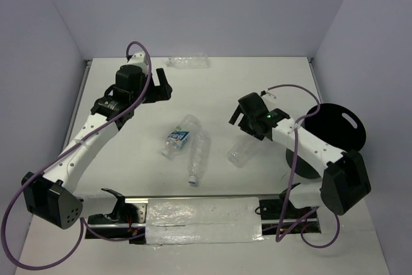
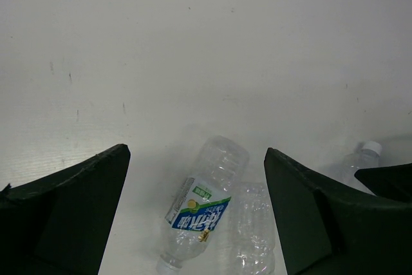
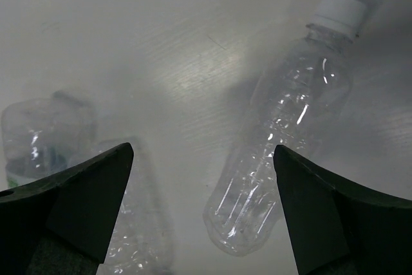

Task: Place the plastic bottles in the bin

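Note:
Three clear plastic bottles lie mid-table: the blue-and-white labelled bottle (image 1: 179,135), a plain one (image 1: 199,156) against its right side, and a white-capped one (image 1: 241,151) further right. A fourth bottle (image 1: 188,62) lies at the back edge. The black bin (image 1: 336,128) stands at the right, handle slot visible. My left gripper (image 1: 163,86) is open and empty, hovering behind and left of the labelled bottle (image 2: 205,199). My right gripper (image 1: 237,119) is open and empty, just above and behind the white-capped bottle (image 3: 283,140), not touching it.
White walls close the table at the back and sides. A taped black rail (image 1: 199,210) runs along the near edge between the arm bases. The right arm's purple cable (image 1: 293,152) loops in front of the bin.

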`<state>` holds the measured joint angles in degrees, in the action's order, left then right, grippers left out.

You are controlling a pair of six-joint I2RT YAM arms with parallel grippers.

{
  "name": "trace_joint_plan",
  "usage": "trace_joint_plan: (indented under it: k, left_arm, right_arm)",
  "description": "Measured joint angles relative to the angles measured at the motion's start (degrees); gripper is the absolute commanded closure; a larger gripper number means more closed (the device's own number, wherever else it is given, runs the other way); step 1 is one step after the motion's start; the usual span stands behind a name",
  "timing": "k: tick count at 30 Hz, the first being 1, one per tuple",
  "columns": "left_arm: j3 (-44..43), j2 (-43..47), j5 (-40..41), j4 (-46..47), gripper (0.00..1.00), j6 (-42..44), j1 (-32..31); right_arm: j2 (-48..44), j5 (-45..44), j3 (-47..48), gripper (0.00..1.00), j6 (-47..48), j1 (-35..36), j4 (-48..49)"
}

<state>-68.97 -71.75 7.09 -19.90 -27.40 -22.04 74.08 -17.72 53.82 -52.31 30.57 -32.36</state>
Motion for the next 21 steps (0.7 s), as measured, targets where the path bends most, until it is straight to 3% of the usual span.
trace_joint_plan:
  k: [8, 17, 21]
  left_arm:
    - [0.0, 0.0, -0.8, -0.2, 0.01, 0.0, 0.0]
    - [0.0, 0.0, -1.9, -0.2, 0.01, 0.0, 0.0]
    - [0.0, 0.0, -2.3, -0.2, 0.01, 0.0, 0.0]
  right_arm:
    - [5.5, -6.8, 0.1, 0.01, -11.8, 2.2, -9.7]
    - [8.9, -7.7, -0.1, 0.01, -15.9, 2.6, -10.8]
    - [10.9, -5.7, -1.5, 0.12, -16.0, 2.7, -8.3]
